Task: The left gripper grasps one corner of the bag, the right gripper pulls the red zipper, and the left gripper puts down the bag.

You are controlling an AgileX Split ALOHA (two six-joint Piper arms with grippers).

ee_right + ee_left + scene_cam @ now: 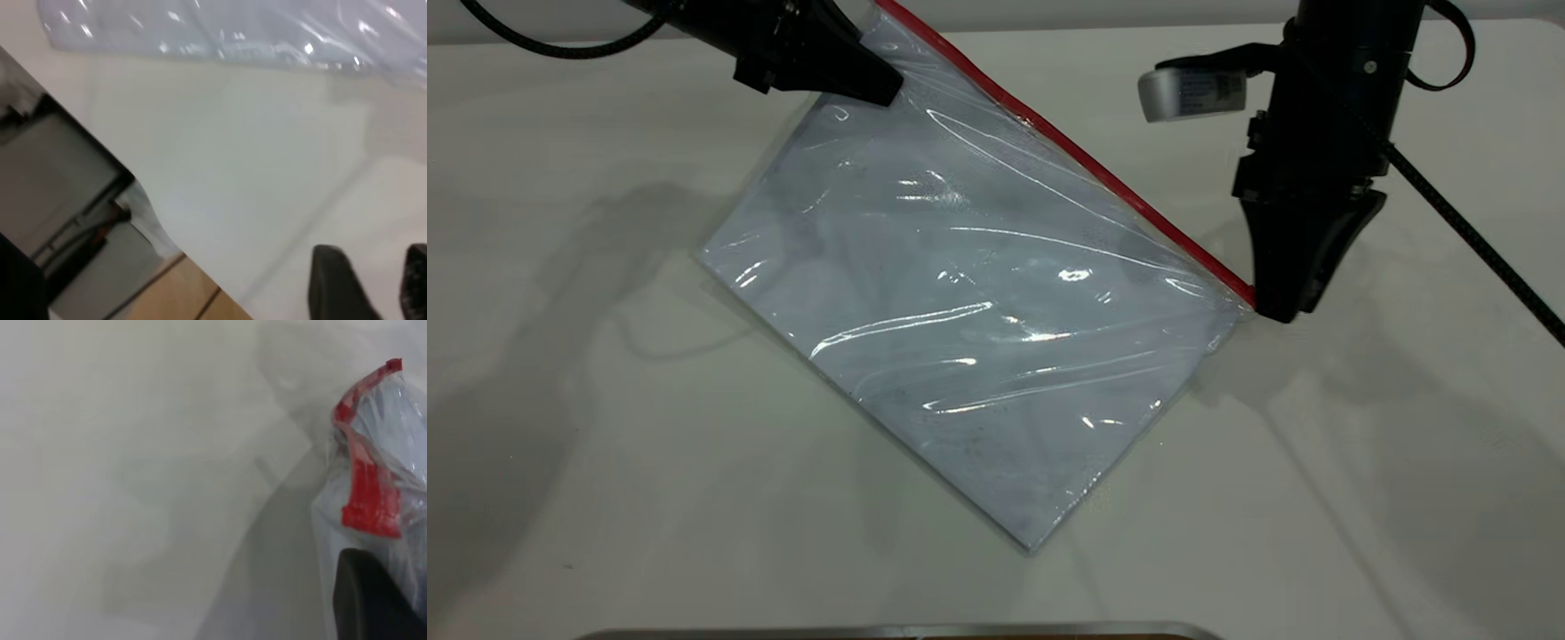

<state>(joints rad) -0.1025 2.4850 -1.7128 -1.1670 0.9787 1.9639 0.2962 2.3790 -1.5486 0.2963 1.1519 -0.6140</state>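
Note:
The bag (969, 302) is a clear pouch, pale bluish inside, lying slantwise on the white table. The red zipper (1085, 160) runs along its far long edge. My left gripper (885, 87) is at the top left, shut on the bag's upper corner, which it holds lifted. In the left wrist view one black finger (373, 600) shows against the crumpled corner with the red zipper (370, 497). My right gripper (1280, 307) points down beside the zipper's lower right end, jaws apart and empty in the right wrist view (372, 267). I cannot make out the slider tab.
A metal edge (898, 631) lies along the table's front. The right wrist view shows the table's edge (153, 220), with wooden floor (180, 293) and a dark frame (73, 220) below it.

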